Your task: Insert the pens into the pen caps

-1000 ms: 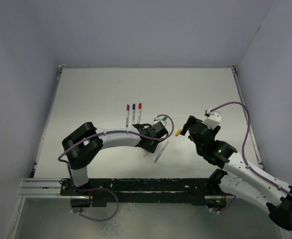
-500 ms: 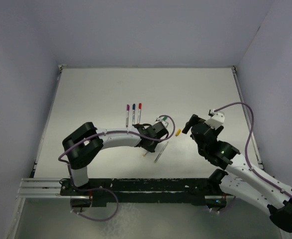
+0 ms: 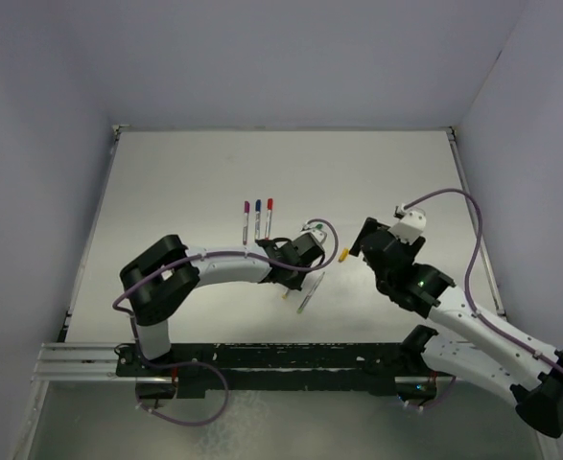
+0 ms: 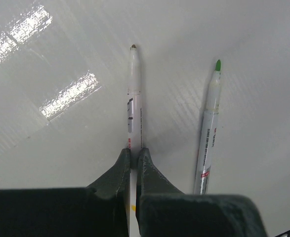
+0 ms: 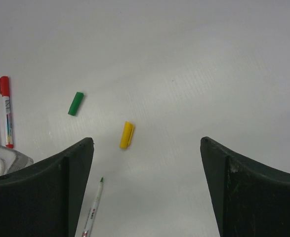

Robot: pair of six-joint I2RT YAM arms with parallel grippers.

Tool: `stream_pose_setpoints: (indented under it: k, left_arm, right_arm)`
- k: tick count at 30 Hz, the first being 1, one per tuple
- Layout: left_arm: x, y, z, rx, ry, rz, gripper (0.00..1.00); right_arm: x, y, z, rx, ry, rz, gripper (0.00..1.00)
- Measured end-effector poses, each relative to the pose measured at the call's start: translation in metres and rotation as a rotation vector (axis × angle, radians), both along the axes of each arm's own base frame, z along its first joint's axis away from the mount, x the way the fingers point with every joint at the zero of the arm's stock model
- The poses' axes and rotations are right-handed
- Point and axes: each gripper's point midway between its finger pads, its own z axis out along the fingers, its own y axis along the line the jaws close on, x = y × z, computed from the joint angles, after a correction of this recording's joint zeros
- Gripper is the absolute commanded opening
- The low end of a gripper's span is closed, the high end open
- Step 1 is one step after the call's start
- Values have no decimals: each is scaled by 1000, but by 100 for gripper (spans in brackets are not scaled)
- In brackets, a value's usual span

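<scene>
In the left wrist view my left gripper (image 4: 134,150) is shut on a white pen (image 4: 134,98) with a dull dark tip, which points away along the table. A green-tipped pen (image 4: 209,133) lies just to its right, untouched. From above, the left gripper (image 3: 292,273) sits beside that green-tipped pen (image 3: 310,290). My right gripper (image 5: 147,143) is open and empty, and hovers near a yellow cap (image 5: 127,135) that lies slightly left of the middle between its fingers. A green cap (image 5: 76,103) lies farther left. From above, the yellow cap (image 3: 344,255) is just left of the right gripper (image 3: 363,246).
Three capped pens lie side by side behind the left gripper: purple (image 3: 246,220), blue (image 3: 258,218) and red (image 3: 269,217). The table's raised edges run along the left (image 3: 94,225) and right (image 3: 473,220). The arm bases' rail (image 3: 262,359) lies along the near edge.
My left gripper has closed on the pen under it. My right gripper has shifted slightly left towards the yellow cap, its fingers a touch narrower.
</scene>
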Motion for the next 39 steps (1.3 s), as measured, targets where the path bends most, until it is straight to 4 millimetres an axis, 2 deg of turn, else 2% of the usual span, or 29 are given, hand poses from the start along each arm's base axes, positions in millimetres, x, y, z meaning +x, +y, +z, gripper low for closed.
stream_pose_setpoints:
  k: [5, 10, 12, 17, 23, 31, 39]
  left_arm:
    - [5, -9, 0, -42, -19, -1, 0]
    - [6, -10, 8, -91, -43, 5, 0]
    - [2, -5, 10, -89, -37, 10, 0]
    - [-13, 22, 12, -21, 2, 12, 0]
    - [-27, 45, 20, 35, 33, 13, 0]
    - [-31, 53, 36, 27, 29, 16, 0]
    - [-34, 60, 54, -9, 9, 37, 0]
  right_arm:
    - [3, 1, -10, -37, 49, -5, 70]
    - [6, 1, -35, -59, 147, -14, 61]
    - [7, 2, -47, -61, 197, -10, 60]
    - [6, 12, -72, -63, 298, 30, 59]
    - [15, 30, -85, -62, 353, 77, 58]
    - [31, 50, -93, -60, 394, 107, 55]
    - [40, 52, -115, -40, 466, 100, 51]
